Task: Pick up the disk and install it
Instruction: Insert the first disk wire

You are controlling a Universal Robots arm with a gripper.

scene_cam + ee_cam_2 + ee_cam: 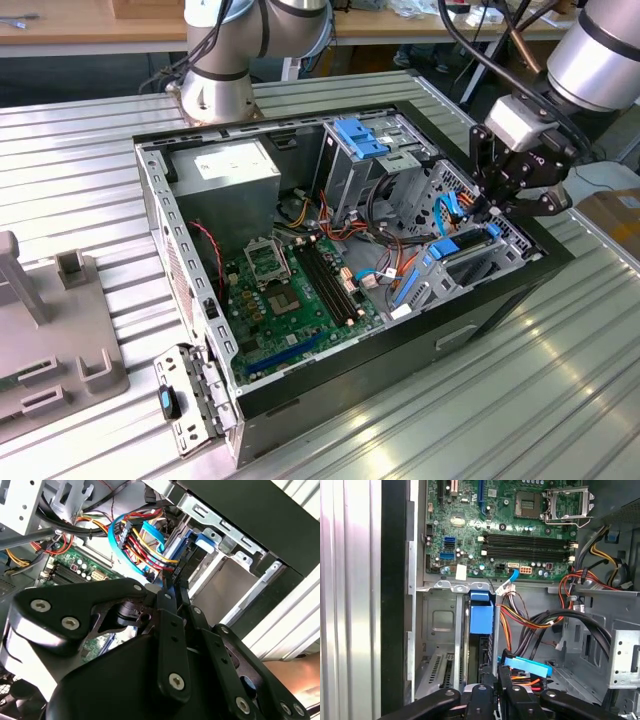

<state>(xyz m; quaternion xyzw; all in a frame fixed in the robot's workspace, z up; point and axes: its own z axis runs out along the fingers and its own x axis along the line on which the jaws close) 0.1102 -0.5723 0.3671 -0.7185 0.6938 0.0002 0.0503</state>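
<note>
An open black computer case [520,285] lies on its side on a ribbed metal table [90,170], its thin steel walls bare grey inside. A green circuit board [290,300] covers the floor of the case, with a square processor socket [265,262] and long black memory slots [325,280]. A grey box-shaped power supply [235,172] with a white label sits in the far corner. Steel drive cages [370,175] with light-blue plastic brackets stand beside it.

Bundles of red, orange, yellow and black cables [540,620] and a flat blue cable [117,535] crowd the space beside the drive bay.

The disk [481,645] stands on edge in a narrow steel bay at the case's near-right corner in the exterior view, its blue plastic frame [481,616] showing on top in the first wrist view.

The black end effector [492,215] hangs over that bay, its fingers [169,630] drawn close together around a black cable connector beside the disk; whether they actually press it I cannot tell.
</note>
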